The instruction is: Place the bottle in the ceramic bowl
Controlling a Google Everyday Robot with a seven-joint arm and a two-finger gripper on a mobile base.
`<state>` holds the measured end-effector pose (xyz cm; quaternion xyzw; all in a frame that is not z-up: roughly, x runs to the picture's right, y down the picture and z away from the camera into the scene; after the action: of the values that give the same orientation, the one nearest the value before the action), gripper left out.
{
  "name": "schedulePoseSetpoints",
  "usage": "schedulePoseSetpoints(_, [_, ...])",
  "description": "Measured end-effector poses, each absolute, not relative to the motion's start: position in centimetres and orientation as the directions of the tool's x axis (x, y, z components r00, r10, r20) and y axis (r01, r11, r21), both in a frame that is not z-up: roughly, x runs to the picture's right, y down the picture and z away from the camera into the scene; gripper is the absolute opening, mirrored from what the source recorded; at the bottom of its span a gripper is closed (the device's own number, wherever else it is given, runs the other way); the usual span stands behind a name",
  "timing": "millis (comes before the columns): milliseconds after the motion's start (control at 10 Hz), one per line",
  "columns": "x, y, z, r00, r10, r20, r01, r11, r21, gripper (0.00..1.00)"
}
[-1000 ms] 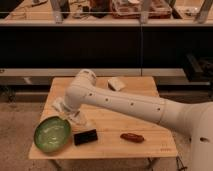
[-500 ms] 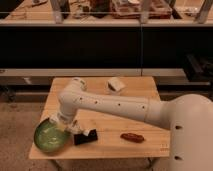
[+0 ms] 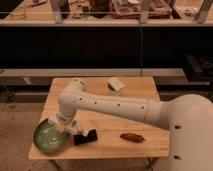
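Note:
The green ceramic bowl (image 3: pixel 49 136) sits at the front left corner of the wooden table (image 3: pixel 110 120). My white arm reaches across from the right and bends down to it. The gripper (image 3: pixel 68 128) hangs over the bowl's right rim, just left of a black flat rectangle. The bottle is not in view as a separate thing; the arm's end covers the spot where it could be.
A black flat rectangle (image 3: pixel 85 137) lies just right of the bowl. A brown oblong item (image 3: pixel 132 137) lies near the front edge. A squat white cup-like object (image 3: pixel 116 85) stands at the back. Dark shelving runs behind the table.
The arm has swung left and down, bringing the gripper from above the black rectangle to the bowl's right rim. The other objects have not moved.

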<state>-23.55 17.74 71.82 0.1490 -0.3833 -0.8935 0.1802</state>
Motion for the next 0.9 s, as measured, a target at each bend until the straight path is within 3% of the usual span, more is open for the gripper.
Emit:
schedulePoseSetpoints(400, [-28.5, 20.3, 71.4, -0.926, -0.324, -0.196, 0.069, -0.654, 0.753, 0.09])
schedulePoseSetpoints(500, [-29.2, 20.6, 71.9, -0.932, -0.307, -0.192, 0.060, -0.655, 0.753, 0.13])
schedulePoseSetpoints(900, [-30.7, 20.1, 75.3, -0.953, -0.261, -0.154, 0.068, -0.679, 0.731, 0.51])
